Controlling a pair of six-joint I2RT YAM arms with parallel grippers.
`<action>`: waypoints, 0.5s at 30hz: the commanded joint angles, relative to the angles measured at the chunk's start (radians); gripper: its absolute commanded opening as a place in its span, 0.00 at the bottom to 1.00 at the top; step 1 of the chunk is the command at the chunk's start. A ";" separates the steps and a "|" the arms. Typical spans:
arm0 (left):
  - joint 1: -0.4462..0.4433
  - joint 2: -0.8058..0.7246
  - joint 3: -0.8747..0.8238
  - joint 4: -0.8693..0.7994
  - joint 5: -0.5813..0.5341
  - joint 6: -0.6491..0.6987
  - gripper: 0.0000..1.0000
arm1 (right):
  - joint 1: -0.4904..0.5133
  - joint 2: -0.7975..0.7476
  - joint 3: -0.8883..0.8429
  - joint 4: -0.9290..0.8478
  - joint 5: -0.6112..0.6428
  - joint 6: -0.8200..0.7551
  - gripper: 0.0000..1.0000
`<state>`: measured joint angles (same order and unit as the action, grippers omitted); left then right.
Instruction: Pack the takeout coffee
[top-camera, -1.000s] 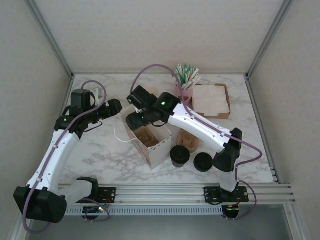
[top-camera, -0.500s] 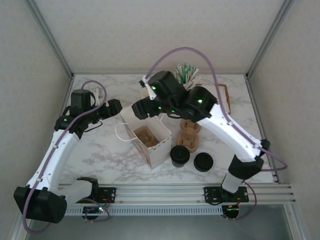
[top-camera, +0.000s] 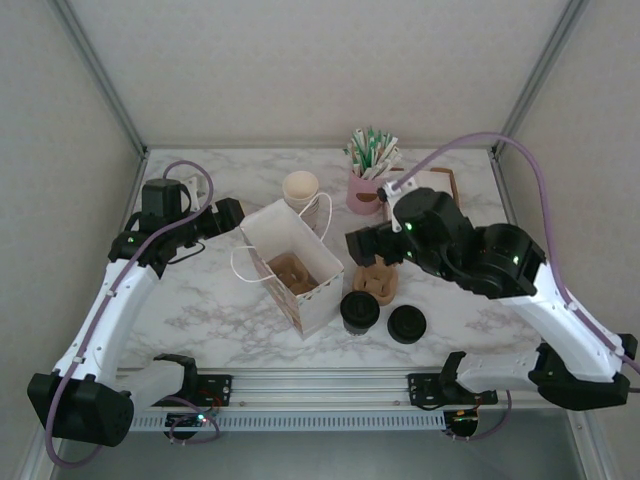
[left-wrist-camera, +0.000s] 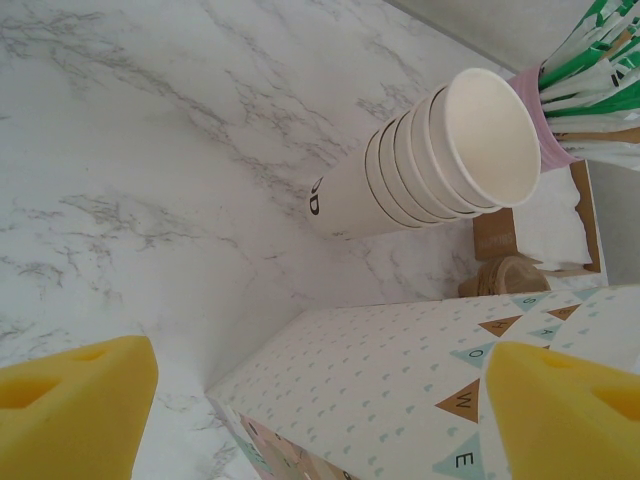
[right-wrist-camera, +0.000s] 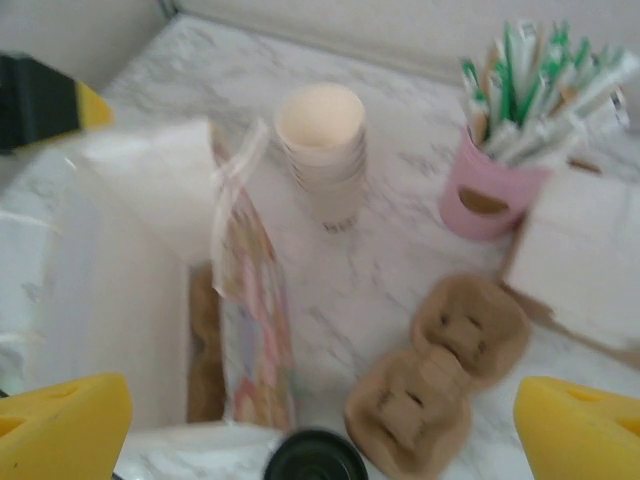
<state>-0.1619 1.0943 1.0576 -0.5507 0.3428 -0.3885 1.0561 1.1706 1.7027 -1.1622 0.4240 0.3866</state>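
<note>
- I'm taking the paper bag (top-camera: 300, 262) as my landmark. It stands open-mouthed mid-table, and something brown and cardboard-like (top-camera: 289, 270) sits in its bottom.
- The takeout coffee (top-camera: 360, 309), black lid on, stands on the marble just beside the bag's near right corner. So it's not packed, and nobody has hold of it.
- A loose black lid (top-camera: 405, 323) lies a little further right of the bag, beyond the coffee.
- The cardboard cup carrier (top-camera: 380, 279) lies flat just right of the bag, behind the coffee.
- My right gripper (top-camera: 358, 243) hovers right of the bag, above the carrier. Its fingers are spread wide with nothing between them.
- My left gripper (top-camera: 231, 216) sits at the bag's far left corner with its jaws apart. The bag wall shows low between the fingers, but I can't tell whether either pad touches it.
- The stack of cream cups (top-camera: 300, 188) stands behind the bag, well out of the way.
- My read: the bag is open and ready, and the main job is all ahead. I have to pick up the coffee, lower it upright into the bag and let go.
</note>
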 joint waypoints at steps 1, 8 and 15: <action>-0.009 0.000 -0.007 -0.003 -0.001 0.007 0.85 | -0.003 -0.032 -0.108 -0.083 0.039 0.125 0.98; -0.009 0.003 -0.008 0.001 -0.006 0.001 0.85 | -0.003 -0.054 -0.348 -0.049 -0.122 0.294 0.91; -0.009 0.004 -0.010 -0.002 -0.017 0.002 0.85 | 0.029 -0.023 -0.526 0.052 -0.187 0.379 0.89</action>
<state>-0.1619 1.0943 1.0576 -0.5507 0.3374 -0.3885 1.0649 1.1412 1.2163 -1.1767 0.2783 0.6937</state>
